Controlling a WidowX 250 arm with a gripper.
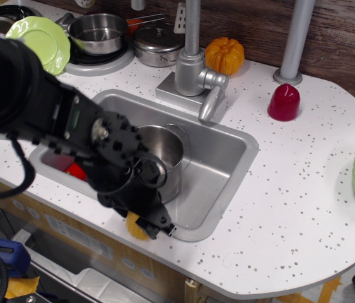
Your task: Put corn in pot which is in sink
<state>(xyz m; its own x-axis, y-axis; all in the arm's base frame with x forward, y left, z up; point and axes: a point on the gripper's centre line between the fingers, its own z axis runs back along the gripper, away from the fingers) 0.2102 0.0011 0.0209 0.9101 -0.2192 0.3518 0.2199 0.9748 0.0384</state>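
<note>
Grasping the corn at the near rim of the sink

My end effector [154, 226] sits over the corn [135, 226] on the surface's near edge, just in front of the sink [227, 158]; I cannot tell whether it has clenched (the arm hides most of it). I judge the pickup is underway; next I need a lift, then a short carry back to the pot [162, 148].

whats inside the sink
The sink holds the pot and something red at its left end. The arm covers much of that end, so what else lies there cannot be seen.
</note>
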